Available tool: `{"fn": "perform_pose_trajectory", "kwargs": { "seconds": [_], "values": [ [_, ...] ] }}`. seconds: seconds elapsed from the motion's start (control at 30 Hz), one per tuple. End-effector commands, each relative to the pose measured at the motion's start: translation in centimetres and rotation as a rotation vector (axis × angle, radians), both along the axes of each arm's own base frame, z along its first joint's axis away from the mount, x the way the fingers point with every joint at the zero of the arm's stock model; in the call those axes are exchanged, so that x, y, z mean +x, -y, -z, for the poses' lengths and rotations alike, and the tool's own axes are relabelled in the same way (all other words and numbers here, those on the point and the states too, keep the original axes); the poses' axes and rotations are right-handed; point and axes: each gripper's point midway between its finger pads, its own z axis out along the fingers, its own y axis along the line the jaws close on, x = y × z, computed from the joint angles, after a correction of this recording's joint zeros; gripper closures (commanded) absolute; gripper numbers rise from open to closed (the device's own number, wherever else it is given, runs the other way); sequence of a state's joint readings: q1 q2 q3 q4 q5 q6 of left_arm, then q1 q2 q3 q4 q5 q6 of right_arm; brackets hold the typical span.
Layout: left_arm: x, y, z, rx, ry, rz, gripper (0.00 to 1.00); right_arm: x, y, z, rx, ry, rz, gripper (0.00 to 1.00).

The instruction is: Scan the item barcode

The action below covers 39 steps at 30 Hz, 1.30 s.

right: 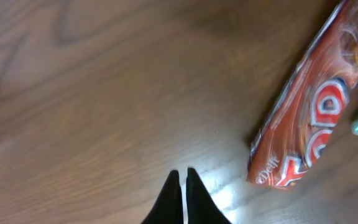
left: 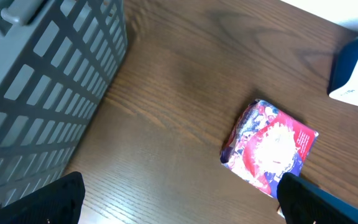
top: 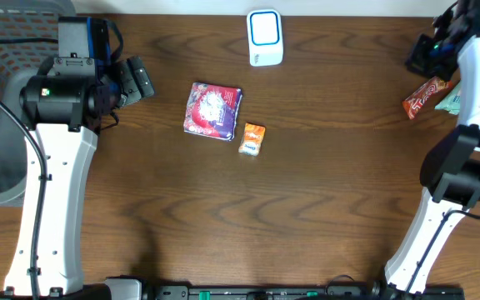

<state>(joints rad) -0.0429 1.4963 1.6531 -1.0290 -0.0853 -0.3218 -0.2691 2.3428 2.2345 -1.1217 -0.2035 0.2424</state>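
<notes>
The right gripper (right: 182,175) is seen with its jaws pressed together on nothing. The red wrapper (right: 309,118) lies just beside them on the table (right: 104,93). The left gripper (left: 179,208) is spread wide near the purple packet (left: 271,148). Nothing is held, so the pickup is judged not yet made. The jaws must be opened, set astride the wrapper, and it must be carried to the scanner (top: 265,37).
</notes>
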Motion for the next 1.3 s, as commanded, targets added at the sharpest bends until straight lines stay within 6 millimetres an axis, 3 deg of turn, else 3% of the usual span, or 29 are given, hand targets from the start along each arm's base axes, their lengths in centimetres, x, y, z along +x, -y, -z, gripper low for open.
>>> {"fn": "perform_pose_trajectory", "kwargs": {
  "seconds": [0.0, 0.17, 0.27, 0.63, 0.77, 0.93, 1.03, 1.1, 1.17, 1.27],
  "values": [
    [-0.1, -0.2, 0.6, 0.004, -0.016, -0.018, 0.02, -0.6, 0.7, 4.5, -0.015, -0.063, 0.064, 0.99],
    [-0.1, -0.2, 0.6, 0.004, -0.016, -0.018, 0.02, -1.0, 2.4, 7.8, -0.091, -0.07, 0.097, 0.99],
    [-0.1, -0.2, 0.6, 0.004, -0.016, -0.018, 0.02, -1.9, 4.1, 8.7, -0.162, -0.105, 0.132, 0.99],
    [-0.1, -0.2, 0.6, 0.004, -0.016, -0.018, 0.02, -6.7, 9.5, 8.7, -0.301, -0.267, 0.231, 0.99],
    [-0.1, -0.2, 0.6, 0.004, -0.016, -0.018, 0.02, -7.3, 10.0, 6.8, -0.28, -0.282, 0.241, 0.98],
    [-0.1, -0.2, 0.6, 0.004, -0.015, -0.019, 0.02, -5.3, 7.2, 2.1, -0.188, -0.181, 0.075, 0.93],
    [-0.1, -0.2, 0.6, 0.004, -0.016, -0.018, 0.02, -3.9, 4.2, -1.6, -0.094, -0.087, 0.02, 0.85],
    [-0.1, -0.2, 0.6, 0.004, -0.016, -0.018, 0.02, -3.0, 0.8, -3.8, 0.02, -0.019, -0.042, 0.63],
    [-0.1, -0.2, 0.6, 0.004, -0.015, -0.019, 0.02, -2.4, -2.7, -5.6, 0.142, 0.042, -0.116, 0.48],
    [-0.1, -0.2, 0.6, 0.004, -0.016, -0.018, 0.02, -2.1, -7.8, -7.1, 0.3, 0.081, -0.214, 0.36]
  ]
}}
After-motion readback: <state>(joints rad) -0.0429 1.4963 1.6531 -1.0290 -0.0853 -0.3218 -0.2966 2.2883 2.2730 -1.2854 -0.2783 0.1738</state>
